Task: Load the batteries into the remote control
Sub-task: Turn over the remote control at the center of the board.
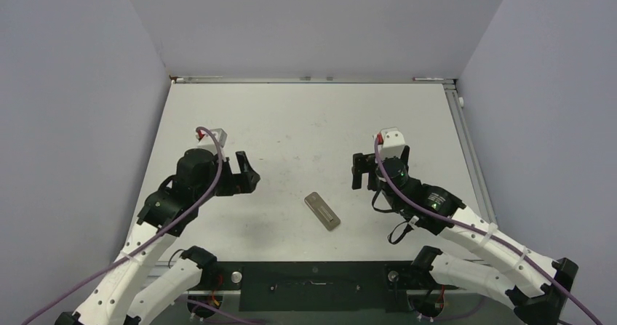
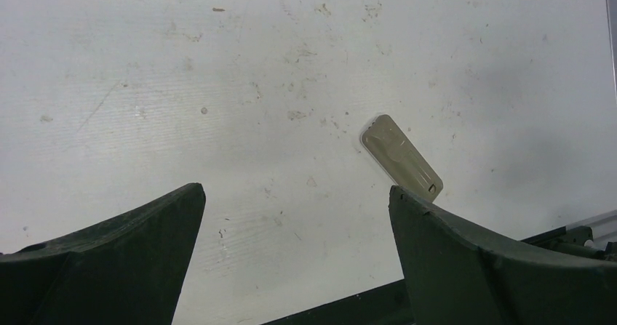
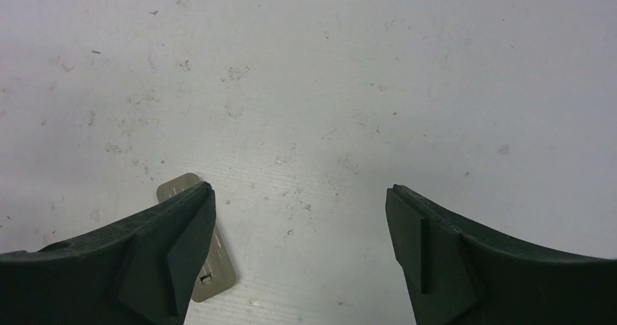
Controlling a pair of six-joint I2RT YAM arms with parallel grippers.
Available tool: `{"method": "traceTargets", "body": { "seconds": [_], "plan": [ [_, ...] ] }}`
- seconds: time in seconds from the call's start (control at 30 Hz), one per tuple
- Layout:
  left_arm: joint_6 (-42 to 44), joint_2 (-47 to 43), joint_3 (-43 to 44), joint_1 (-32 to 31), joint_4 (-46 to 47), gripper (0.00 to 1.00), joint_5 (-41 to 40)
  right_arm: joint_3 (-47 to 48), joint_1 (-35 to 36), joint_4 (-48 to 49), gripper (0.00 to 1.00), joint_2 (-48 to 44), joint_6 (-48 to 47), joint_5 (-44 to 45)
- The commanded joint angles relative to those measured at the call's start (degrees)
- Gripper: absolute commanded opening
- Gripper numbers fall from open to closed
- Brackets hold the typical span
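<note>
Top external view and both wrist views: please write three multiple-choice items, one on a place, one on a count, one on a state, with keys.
1. Where does the remote control lie?
A. On the table, between the left gripper and the right gripper.
B. At the far left corner.
C. Within the right jaws.
2. How many loose things lie on the table?
A. Three.
B. One.
C. Two.
3. How do both grippers stand?
A. Shut.
B. Shut on the remote control.
C. Open, holding nothing.
Keys: 1 A, it lies apart from both; 2 B, only the remote control shows; 3 C, wrist views show wide jaws, nothing gripped.
</note>
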Motion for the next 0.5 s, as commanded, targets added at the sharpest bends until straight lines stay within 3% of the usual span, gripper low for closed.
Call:
{"method": "traceTargets", "body": {
  "seconds": [0.0,0.47],
  "plan": [
    [0.6,-4.3,-0.9,0.4,2.2,0.96,-3.7,-0.7,-0.3,1.5,0.86,-2.6,-1.1,2.8],
    [2.1,-13.1,-5.7,0.4,6.2,0.96,-3.4,-1.7,-0.2,3.1,0.86,-7.3,0.6,2.6]
  ]
}}
